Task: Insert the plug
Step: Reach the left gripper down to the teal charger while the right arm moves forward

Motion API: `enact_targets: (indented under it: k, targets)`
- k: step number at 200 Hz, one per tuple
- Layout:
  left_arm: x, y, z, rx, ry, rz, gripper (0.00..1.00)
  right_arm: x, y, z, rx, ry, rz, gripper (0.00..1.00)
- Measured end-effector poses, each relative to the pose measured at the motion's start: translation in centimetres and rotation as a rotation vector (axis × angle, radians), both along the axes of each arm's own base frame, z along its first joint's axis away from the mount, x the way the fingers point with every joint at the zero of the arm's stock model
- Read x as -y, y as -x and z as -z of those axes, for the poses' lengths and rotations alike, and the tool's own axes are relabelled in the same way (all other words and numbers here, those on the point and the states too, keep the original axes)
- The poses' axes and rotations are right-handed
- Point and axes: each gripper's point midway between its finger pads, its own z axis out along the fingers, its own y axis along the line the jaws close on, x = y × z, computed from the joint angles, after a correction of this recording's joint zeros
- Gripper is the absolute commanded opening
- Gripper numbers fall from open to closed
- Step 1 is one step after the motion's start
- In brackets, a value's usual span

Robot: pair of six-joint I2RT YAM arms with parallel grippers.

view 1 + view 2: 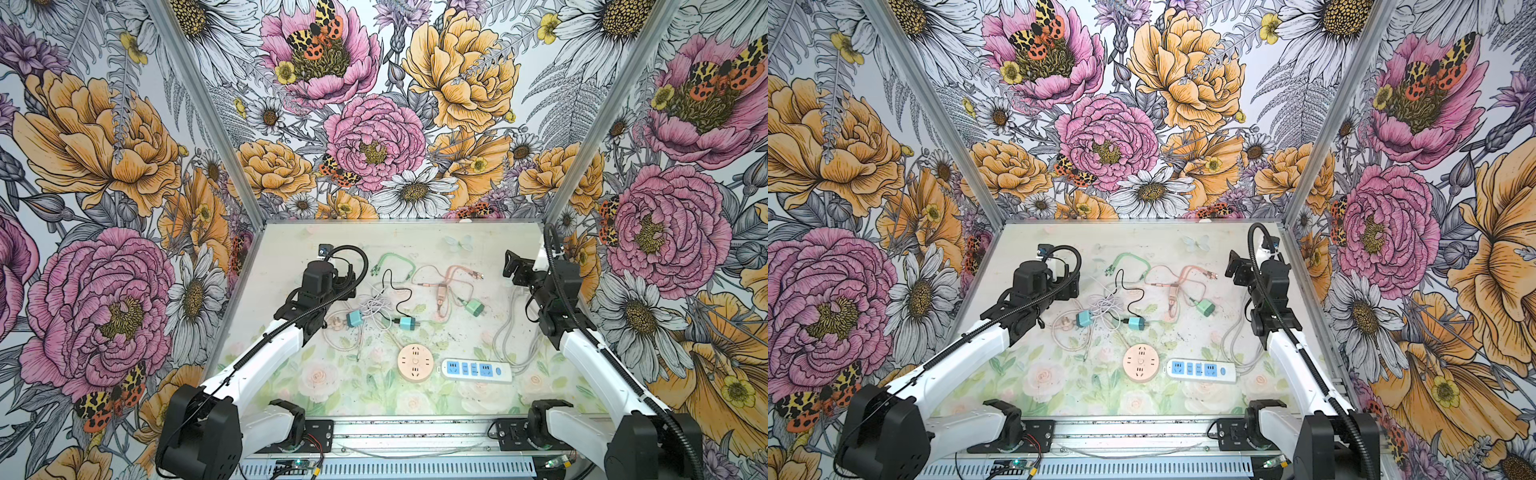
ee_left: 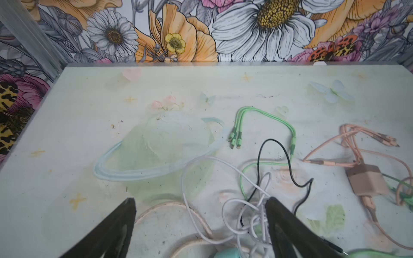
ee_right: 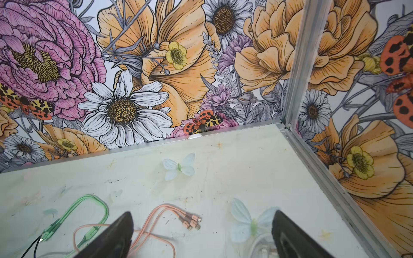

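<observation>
Pwr strip (image 1: 476,370) long axis L-R

Both arms look alike from here. The left arm (image 1: 266,353) and the right arm (image 1: 588,365) wear glossy white shells between chunky black joint housings (image 1: 199,436). A black ribbed hose (image 1: 365,264) runs along each one. The black base plates (image 1: 320,430) show small screw holes, with thin red and black wires (image 1: 312,445) beside one. The fingers (image 2: 111,232) are matte black wedges tapering to blunt tips.

Tangled cables (image 1: 377,306) clutter mid-table; bare table (image 1: 415,237) lies open behind them.
</observation>
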Motion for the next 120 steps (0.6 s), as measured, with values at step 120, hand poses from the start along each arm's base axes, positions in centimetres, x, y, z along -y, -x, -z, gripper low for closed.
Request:
enact_targets:
  k: [120]
  targets:
    - [2.7,4.9,8.8,-0.389,-0.160,0.077,0.76,-7.4,0.6,2.7,-0.194,-0.097,-0.204,0.88]
